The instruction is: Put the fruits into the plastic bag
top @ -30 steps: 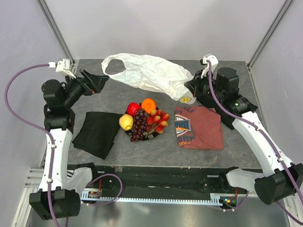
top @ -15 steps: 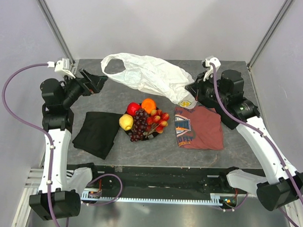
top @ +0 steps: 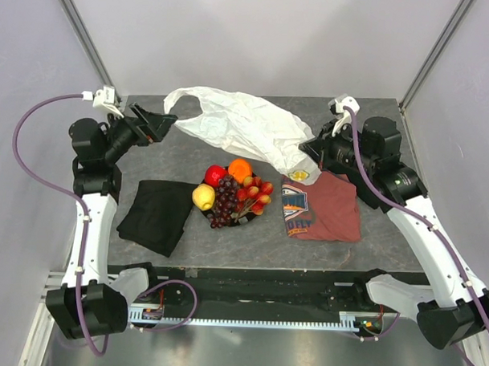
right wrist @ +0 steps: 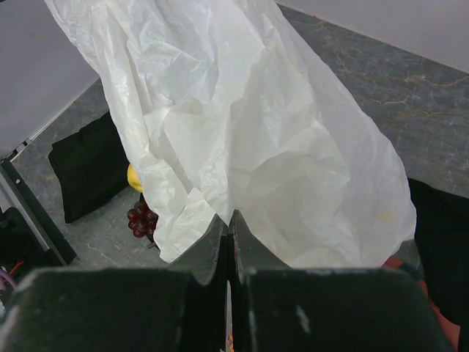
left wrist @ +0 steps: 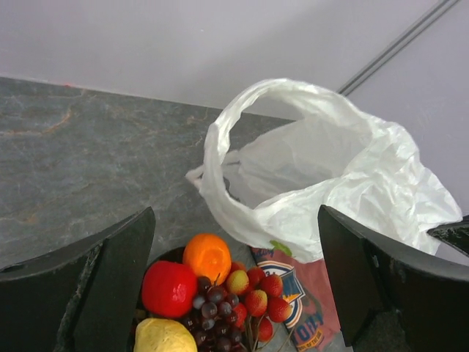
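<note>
- Two flat fabrics lie nearest: a black cloth [top: 157, 214] left, a red printed shirt [top: 322, 206] right.
- Between them the fruits [top: 232, 191] sit heaped: glossy apple [top: 215, 175], orange [top: 240, 168], lemon [top: 203, 197], dark grapes [top: 225, 200].
- Beyond them, the right gripper [right wrist: 229, 220] pinches the thin, crinkly white bag [top: 238, 126], which drapes away from it.
- The left gripper [top: 162, 125] gapes wide, with the bag's handle loop just ahead and untouched.

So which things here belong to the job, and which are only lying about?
For the job: plastic bag, red apple, orange, lemon, grape bunch, small red-yellow fruits.
Just lying about: black cloth, red T-shirt.
</note>
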